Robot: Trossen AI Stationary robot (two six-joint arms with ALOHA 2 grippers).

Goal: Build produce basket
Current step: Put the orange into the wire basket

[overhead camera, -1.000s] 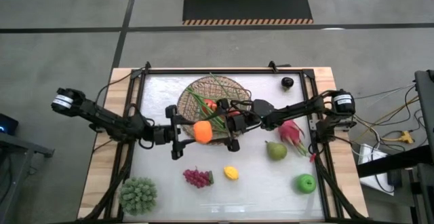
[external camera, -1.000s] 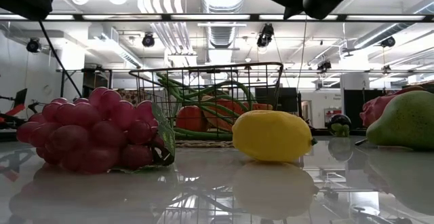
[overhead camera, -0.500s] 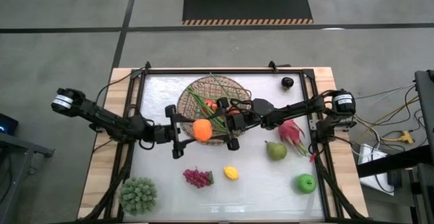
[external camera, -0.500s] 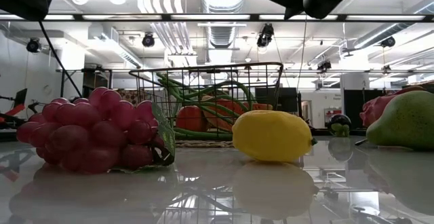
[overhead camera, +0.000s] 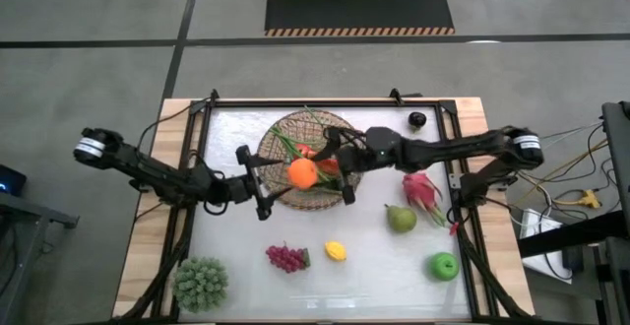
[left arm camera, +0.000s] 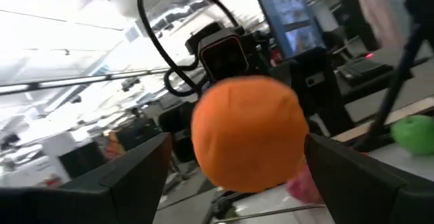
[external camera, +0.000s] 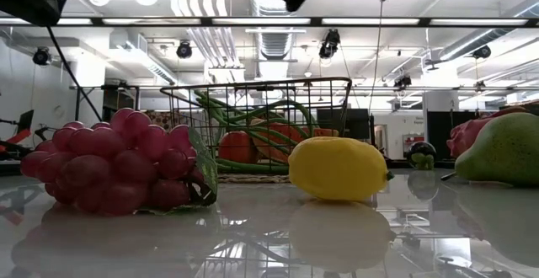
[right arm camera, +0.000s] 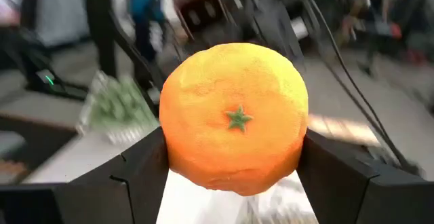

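The orange [overhead camera: 302, 172] hangs in the air over the near part of the tan woven basket [overhead camera: 325, 128], between my two grippers, which face each other. My right gripper [overhead camera: 333, 167] comes from the table's right and is shut on the orange [right arm camera: 234, 119]. My left gripper [overhead camera: 264, 181] comes from the left and stands open, with a finger on either side of the orange [left arm camera: 245, 132] and a gap showing beside it. The basket [external camera: 253, 126] rests on the table and holds green stalks, a red apple and a watermelon slice. My right gripper pinches the orange between its two fingers [right arm camera: 135, 183], one on each opposite flank [right arm camera: 173, 139]. The fingers lie level and come from the table's right. The orange is lifted clear above the basket, its green star mark [right arm camera: 237, 119] facing the wrist.
On the white tabletop lie the purple grapes [overhead camera: 286, 257], lemon [overhead camera: 336, 251], pear [overhead camera: 400, 218], pink dragon fruit [overhead camera: 423, 192] and green apple [overhead camera: 444, 265]. A green spiky clump [overhead camera: 201, 283] sits at the near left corner, and a small dark item [overhead camera: 417, 119] at the far right.
The orange has moved toward the table's far edge, from the basket's near rim to over its near part, and now shows at the top of the low view. My right gripper went with it as that arm moved toward the far edge. My left gripper followed, swinging toward the far edge.
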